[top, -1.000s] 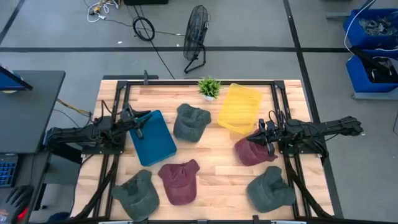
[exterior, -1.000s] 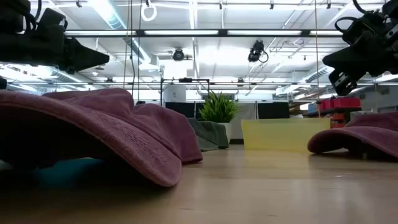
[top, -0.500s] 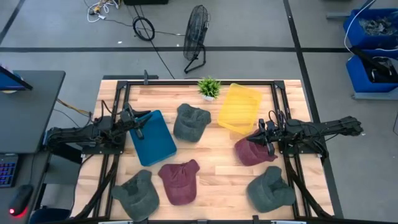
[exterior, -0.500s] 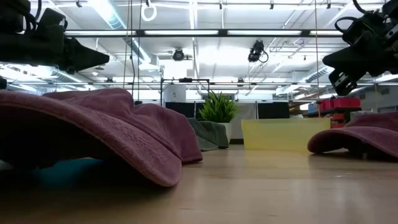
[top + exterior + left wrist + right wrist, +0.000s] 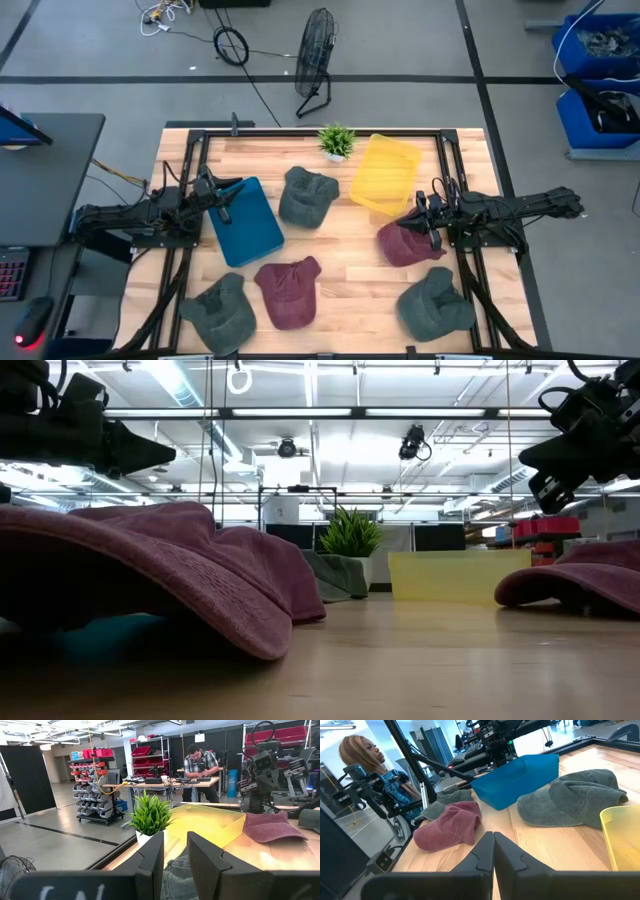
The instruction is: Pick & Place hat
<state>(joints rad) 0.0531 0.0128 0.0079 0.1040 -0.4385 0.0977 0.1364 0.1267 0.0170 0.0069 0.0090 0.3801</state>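
Observation:
Several caps lie flat on the wooden table: a maroon hat (image 5: 403, 245) under my right gripper (image 5: 424, 226), another maroon hat (image 5: 289, 291) near the front, and grey hats (image 5: 305, 197), (image 5: 220, 312), (image 5: 435, 305). My right gripper (image 5: 493, 840) is shut and hovers above its maroon hat (image 5: 580, 582), clear of it in the low view. My left gripper (image 5: 227, 200) hangs over the left rim of the blue bin (image 5: 245, 221); its fingers (image 5: 152, 862) stand a little apart, open, holding nothing. The grey hat (image 5: 175, 877) lies just beyond them.
A yellow bin (image 5: 385, 173) stands at the far right of centre, with a small potted plant (image 5: 337, 140) beside it at the far edge. Bare wood lies in the table's middle, between the hats. People show in the room beyond: one (image 5: 200, 762) at a bench, one (image 5: 365, 752) nearer.

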